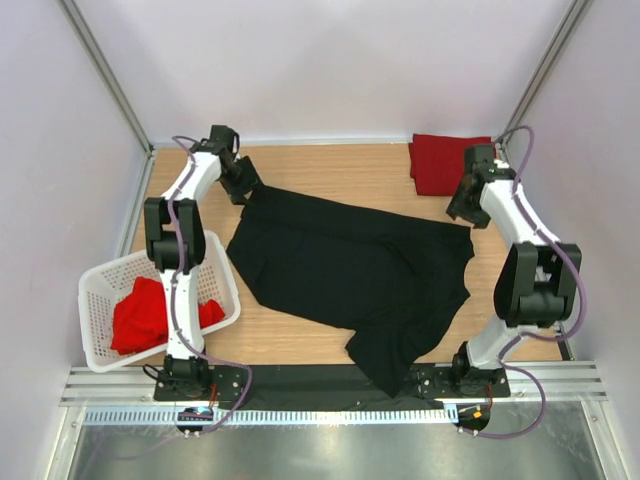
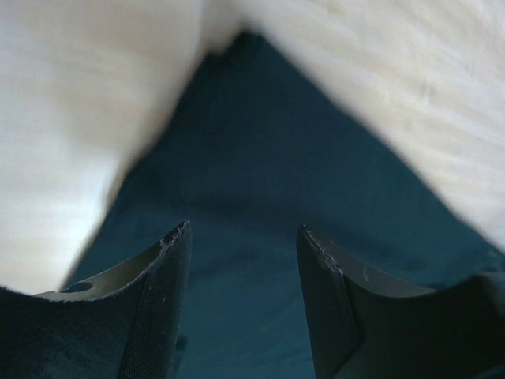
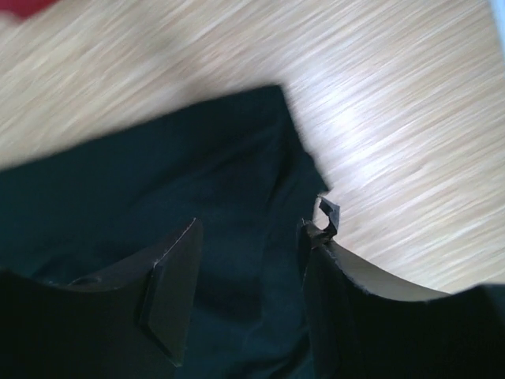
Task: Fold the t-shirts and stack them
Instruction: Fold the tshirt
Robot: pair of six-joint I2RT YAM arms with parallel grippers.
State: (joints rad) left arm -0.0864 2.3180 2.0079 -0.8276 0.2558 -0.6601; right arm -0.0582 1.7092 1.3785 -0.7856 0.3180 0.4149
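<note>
On your left, the white plastic lattice basket (image 1: 96,292) sits well behind and outboard of your left claw (image 1: 244,190), beside that arm's base, keeping a crumpled bright red cotton t-shirt (image 1: 146,314) out of the working area. That claw is spread, pinching nothing. In its wrist view both fingers (image 2: 170,268) hover over the tapering far-left corner of the plain black cotton t-shirt (image 1: 350,268), with cloth directly under the gap and bare light wooden tabletop (image 1: 340,165) on either side. I judge it is passing over that corner to grip the shirt further in. The shirt lies diagonally between the two claws, rumpled in the middle, its near end drooping over the table's front edge between the arm bases, so it is not yet flat. Mind that overhanging end: it may drag as you pull. Your right claw (image 1: 463,213) is likewise spread and holding nothing; its wrist view puts the shirt's squared corner just ahead of the fingertips, with bare wood beyond its right finger. Just past this claw, toward the far right corner, a folded bright red t-shirt (image 1: 442,162) marks the stack, near the black cloth but apart from it. You have open wood ahead of both claws for pulling the shirt taut, though less on the right, where the stack and the side wall stand close.
</note>
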